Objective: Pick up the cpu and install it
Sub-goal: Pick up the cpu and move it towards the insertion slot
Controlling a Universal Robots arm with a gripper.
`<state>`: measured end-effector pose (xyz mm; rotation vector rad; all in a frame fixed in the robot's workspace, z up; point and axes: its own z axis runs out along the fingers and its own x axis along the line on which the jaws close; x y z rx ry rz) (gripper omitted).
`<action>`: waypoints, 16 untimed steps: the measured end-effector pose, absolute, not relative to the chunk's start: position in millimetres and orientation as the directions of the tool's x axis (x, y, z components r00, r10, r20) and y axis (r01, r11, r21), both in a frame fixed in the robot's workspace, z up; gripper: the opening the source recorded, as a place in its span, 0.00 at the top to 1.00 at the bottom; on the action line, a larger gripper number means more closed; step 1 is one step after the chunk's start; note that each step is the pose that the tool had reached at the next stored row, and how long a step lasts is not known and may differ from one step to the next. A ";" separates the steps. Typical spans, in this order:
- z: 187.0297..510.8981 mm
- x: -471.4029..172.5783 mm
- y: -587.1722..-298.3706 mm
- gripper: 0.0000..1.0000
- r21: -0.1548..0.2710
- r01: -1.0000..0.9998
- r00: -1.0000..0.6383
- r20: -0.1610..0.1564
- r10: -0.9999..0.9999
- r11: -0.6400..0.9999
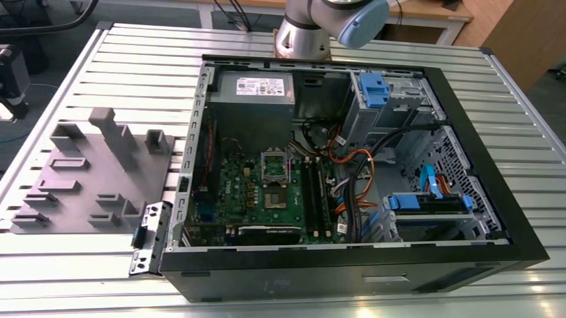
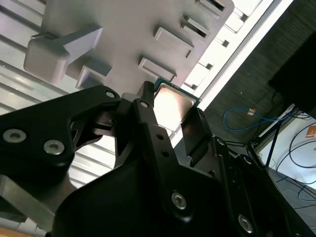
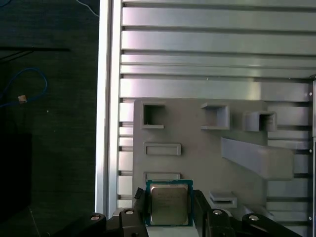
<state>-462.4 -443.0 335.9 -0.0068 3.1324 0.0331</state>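
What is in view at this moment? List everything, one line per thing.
cpu: one, silvery with a green edge, between the gripper's fingers above the tray.
tray: one, grey, on the table at the exterior view's left of the case.
case: one, black, open, on the table.
motherboard: one, green, inside the case.
power supply: one, grey with a white label, inside the case.
caddies: two, blue, inside the case at the exterior view's right.
table: one, silvery, slatted.
arm: one, silver and pale blue, beyond the case.
gripper: one, black, shut on the cpu.
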 end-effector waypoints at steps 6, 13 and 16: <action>341.4 -462.4 -443.0 0.53 0.021 -0.004 -1.000 -0.009 -0.004 1.000; 343.6 -462.4 -443.0 0.53 0.021 -0.004 -1.000 -0.009 -0.004 1.000; 344.2 -462.4 -443.0 0.53 0.021 -0.004 -1.000 -0.009 -0.004 1.000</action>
